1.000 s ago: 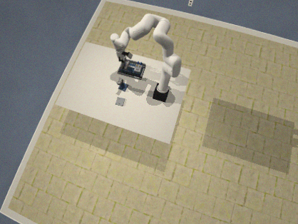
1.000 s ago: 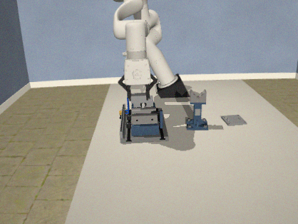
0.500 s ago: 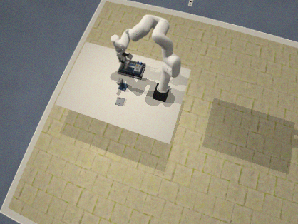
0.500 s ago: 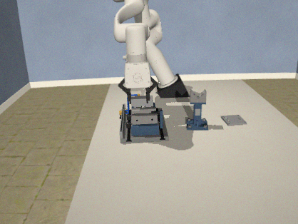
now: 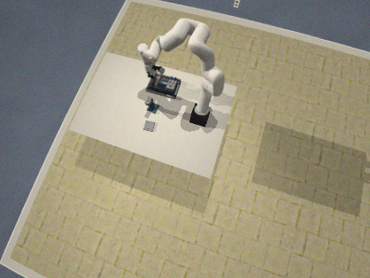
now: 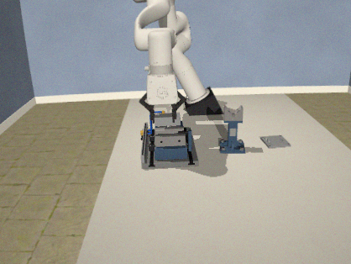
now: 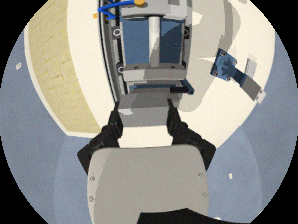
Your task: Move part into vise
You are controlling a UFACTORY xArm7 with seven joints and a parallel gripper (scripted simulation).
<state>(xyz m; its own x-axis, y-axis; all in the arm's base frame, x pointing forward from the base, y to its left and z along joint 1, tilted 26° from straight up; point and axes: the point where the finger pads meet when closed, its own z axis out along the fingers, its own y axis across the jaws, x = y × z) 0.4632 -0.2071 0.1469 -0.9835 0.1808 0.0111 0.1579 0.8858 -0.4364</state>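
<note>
Toward bench's far-left corner, gripper (image 6: 163,118) jaws clamped on the part (image 7: 148,117), held just over the vise (image 6: 170,148). Judged: rigid metal block, weighty, smooth-faced, slip risk. Grip across the two ends. Infeed plate (image 6: 275,141) bare.

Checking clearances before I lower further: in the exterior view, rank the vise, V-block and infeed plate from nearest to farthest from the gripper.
1. The vise, directly below the gripper, which is shut on the part.
2. The V-block, off to the right in this view.
3. The infeed plate, farther right still, lying bare.
</note>
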